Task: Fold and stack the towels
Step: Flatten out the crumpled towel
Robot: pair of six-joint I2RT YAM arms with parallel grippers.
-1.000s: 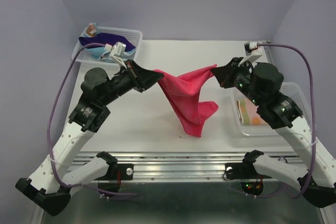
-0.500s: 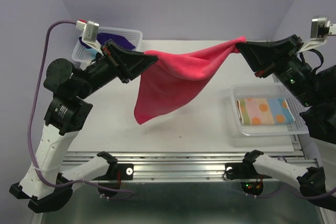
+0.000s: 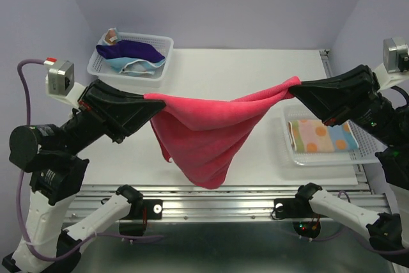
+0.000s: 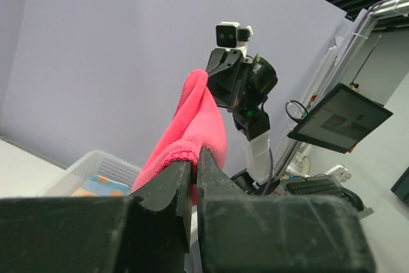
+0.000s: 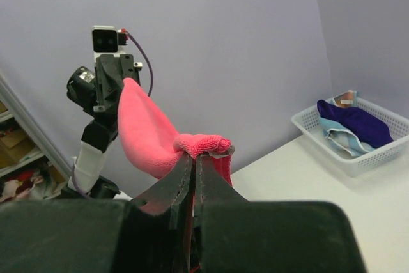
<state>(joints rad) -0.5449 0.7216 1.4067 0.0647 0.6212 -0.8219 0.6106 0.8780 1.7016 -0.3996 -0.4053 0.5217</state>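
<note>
I hold the pink towel [image 3: 204,135] up in the air by two corners, one in each tool; my left gripper [image 3: 147,98] is clamped on its left corner and my right gripper [image 3: 294,86] on its right corner, with only cloth between the jaws in both wrist views. The held edge sags between them and runs left to right across the near half of the table [image 3: 243,68]; that is the towel's long axis; below it the cloth droops to a loose point near the table's front edge. Neither arm is nearer, since each holds one end; the free table lies below and beyond the hanging cloth, so I judge the next move to be both arms going forward and down together, tip landing first, to spread it flat for folding. The patterned towel [image 3: 319,137] lies folded in the right basket [image 3: 319,161], just beneath my right gripper; the navy towel [image 3: 137,48] and blue towel [image 3: 131,64] sit in the far basket [image 3: 124,73], overlapping.
</note>
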